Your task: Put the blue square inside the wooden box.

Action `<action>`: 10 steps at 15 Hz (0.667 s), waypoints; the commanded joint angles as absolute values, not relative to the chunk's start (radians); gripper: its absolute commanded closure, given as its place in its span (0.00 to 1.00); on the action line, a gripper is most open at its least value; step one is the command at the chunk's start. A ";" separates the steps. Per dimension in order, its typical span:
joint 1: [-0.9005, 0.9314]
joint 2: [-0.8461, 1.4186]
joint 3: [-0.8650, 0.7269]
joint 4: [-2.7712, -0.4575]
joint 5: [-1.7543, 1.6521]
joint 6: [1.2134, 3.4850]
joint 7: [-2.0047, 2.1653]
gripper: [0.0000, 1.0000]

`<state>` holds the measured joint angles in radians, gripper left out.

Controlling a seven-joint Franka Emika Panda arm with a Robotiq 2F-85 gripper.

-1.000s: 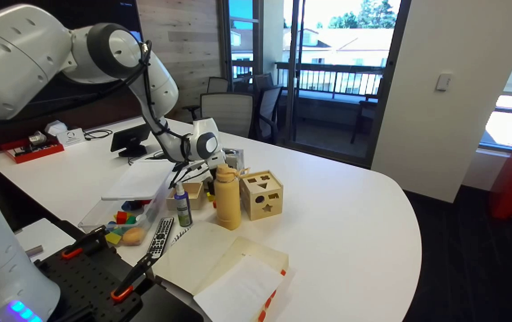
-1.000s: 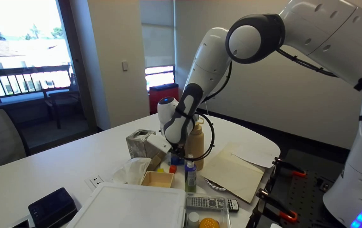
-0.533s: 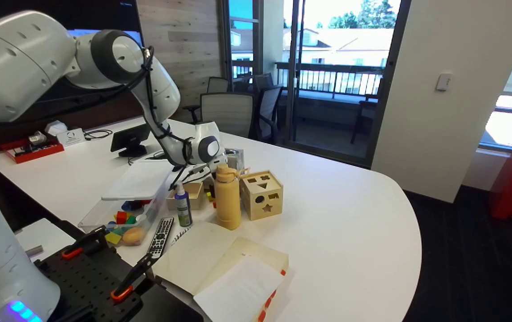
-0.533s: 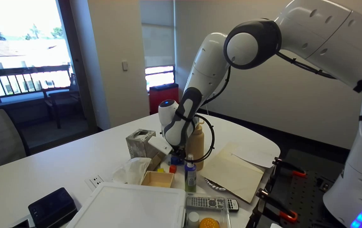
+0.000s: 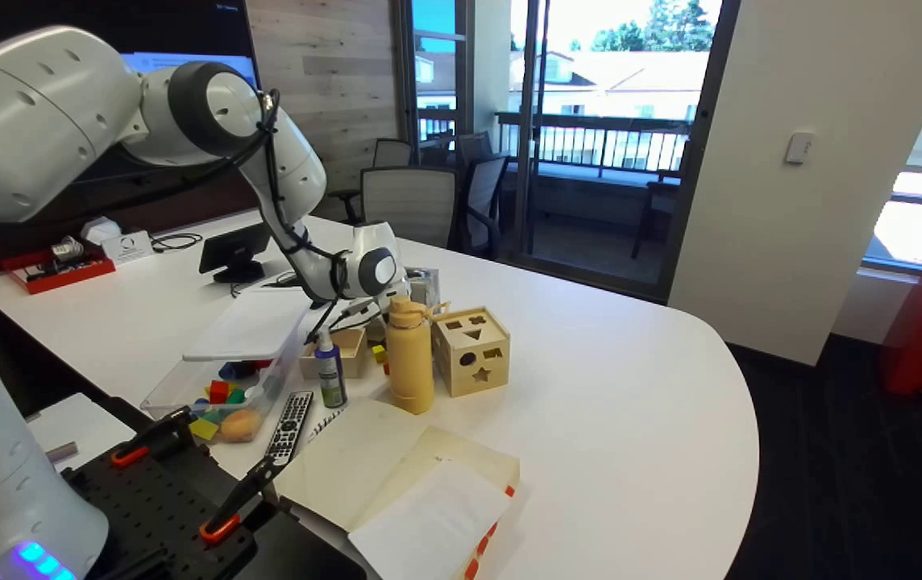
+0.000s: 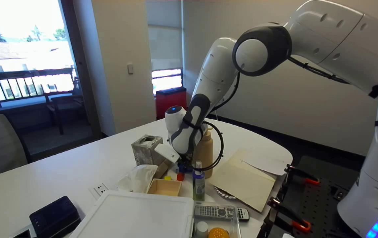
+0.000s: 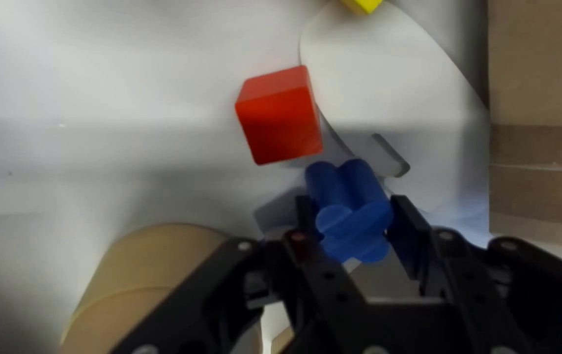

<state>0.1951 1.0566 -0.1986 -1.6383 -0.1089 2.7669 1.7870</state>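
At the centre of an exterior view, the desk (image 5: 630, 387) is bearing your wooden box (image 5: 473, 345), its pierced top facing up, presumably for dropping shapes in. Just left, the bottle (image 5: 410, 362) is hiding your grasp there. Below and right of centre, the wrist view is revealing it: your end effector (image 7: 352, 204) is pinching the lobed blue block (image 7: 353, 219) by opposite sides, probably leaving its outline free for the clover-shaped hole (image 5: 478, 321).

The claw (image 7: 353, 209) is gripping a blue lobed block (image 7: 351, 219) near a red cube (image 7: 281, 120); a yellow block (image 7: 362, 5) is showing at the wrist view's top and brown cardboard (image 7: 541, 123) is lining its right.
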 commanded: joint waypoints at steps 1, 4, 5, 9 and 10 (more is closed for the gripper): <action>0.212 1.069 -0.216 -1.610 -0.076 2.741 1.747 0.84; 0.225 1.050 -0.221 -1.617 -0.082 2.736 1.745 0.85; 0.234 1.040 -0.224 -1.621 -0.087 2.731 1.742 0.85; 0.284 0.966 -0.229 -1.644 -0.104 2.711 1.690 0.85; 0.301 0.938 -0.237 -1.652 -0.111 2.697 1.677 0.85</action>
